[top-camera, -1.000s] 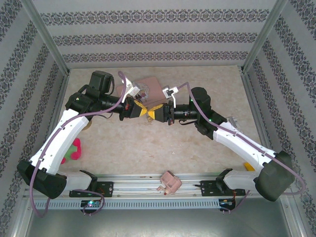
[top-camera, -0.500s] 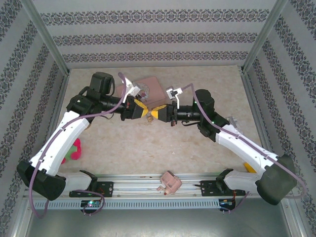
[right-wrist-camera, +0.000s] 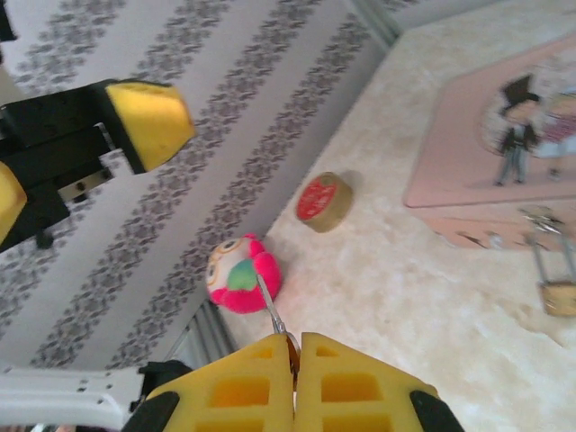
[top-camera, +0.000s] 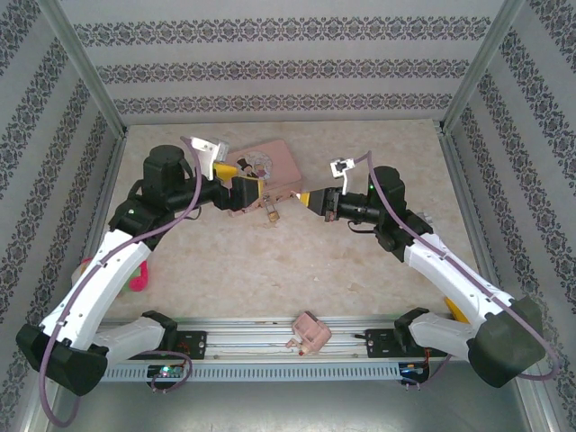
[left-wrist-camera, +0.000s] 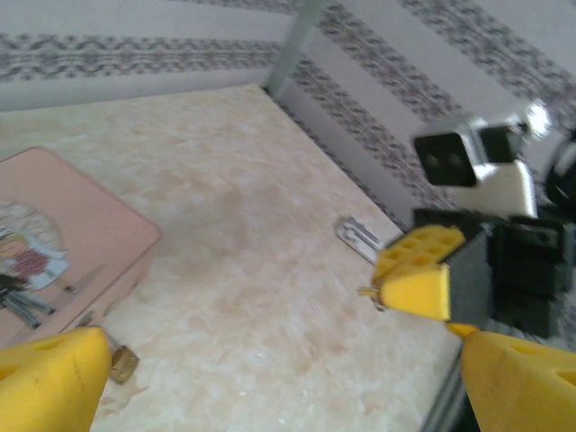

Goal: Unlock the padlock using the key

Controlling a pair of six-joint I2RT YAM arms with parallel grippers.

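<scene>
We see the padlock (top-camera: 270,214) lying on the tabletop (top-camera: 360,261) just in front of the near edge of the pink tin (top-camera: 274,165). Its thin shackle (right-wrist-camera: 543,245) points toward the tin's side, though we cannot tell whether the two touch. In the top view it sits between our two claws and lower than both, with nothing resting on it.

Our left claw (top-camera: 249,188) hangs over the tin's left part with its yellow fingers (left-wrist-camera: 49,378) spread wide and nothing between them. Our right claw (right-wrist-camera: 295,360) is pressed closed on the key (right-wrist-camera: 273,313), whose thin metal blade sticks out past the fingertips. It is held above the tabletop, to the right of the padlock and apart from it.

Around this, a pink plush toy (right-wrist-camera: 241,274) lies by the left wall. A round disc with a red top (right-wrist-camera: 321,201) sits near the toy, beside the same wall. A silver clip (left-wrist-camera: 358,237) rests on the tabletop near the right wall. A yellow block (top-camera: 454,305) shows by the right arm's base, and a small pink object (top-camera: 308,331) sits on the near rail.
</scene>
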